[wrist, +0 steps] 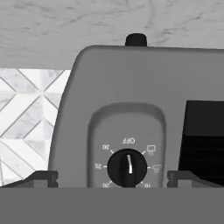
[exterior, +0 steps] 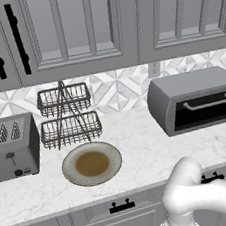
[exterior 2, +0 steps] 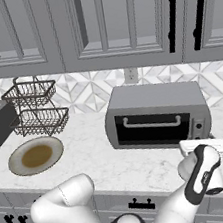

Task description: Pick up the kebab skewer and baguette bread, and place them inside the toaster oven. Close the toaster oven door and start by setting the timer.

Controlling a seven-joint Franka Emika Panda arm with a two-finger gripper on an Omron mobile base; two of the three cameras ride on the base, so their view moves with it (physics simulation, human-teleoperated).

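A: Where does the wide grey metal toaster oven [exterior 2: 157, 114] sit?

B: On the white marbled counter [exterior: 141, 156], against the diamond-patterned tile backsplash [exterior 2: 90, 91]. Its dark glass door with the silver bar handle [exterior 2: 152, 126] stands upright against the oven front, closed.

A: And the arm's two-finger gripper [wrist: 113, 178]?

B: In the hand view its two dark fingertips [wrist: 41, 178] stand far apart, one at each lower corner, with nothing between them. The view is upside down there. They flank the black round timer knob [wrist: 127, 168] on the oven's grey control panel, whose white pointer aims close to the OFF mark. I cannot tell whether a tip touches the panel.

A: Seen from the base?

B: In the right base view the white hand hangs in front of the oven's right end, at the control side.

A: What else is on the counter?

B: A round beige plate with a brown centre [exterior: 92, 163] lies well to the left of the oven. Behind it stands a two-tier dark wire basket rack [exterior: 66, 116], and beside that a grey four-slot toaster [exterior: 11, 147].
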